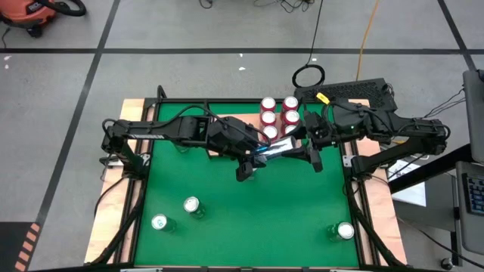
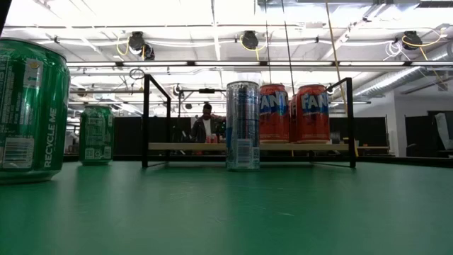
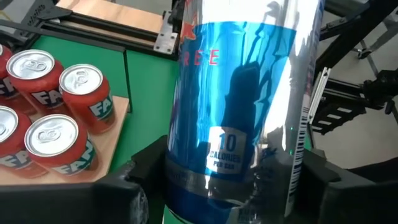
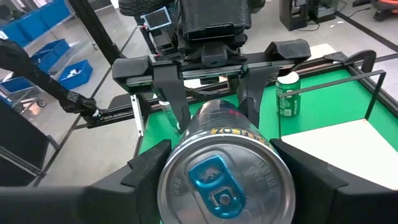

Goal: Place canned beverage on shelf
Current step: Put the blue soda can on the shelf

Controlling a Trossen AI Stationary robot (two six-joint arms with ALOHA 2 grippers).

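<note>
From above, the slim blue-silver can (image 1: 275,146) lies between the left pincer (image 1: 261,151) and right pincer (image 1: 296,145), both grasping it, just in front of the shelf (image 1: 249,121) holding six red cans (image 1: 278,115). Four green cans (image 1: 192,205) dot the desk (image 1: 249,219). At desk height, another slim can (image 2: 243,125) appears upright before the shelf (image 2: 205,146). Left wrist: fingers (image 3: 146,168) flank the held can (image 3: 242,106). Right wrist: its top (image 4: 221,180) faces the camera.

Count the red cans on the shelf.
6, clustered in two rows at one end of the shelf. None seem hidden.
</note>
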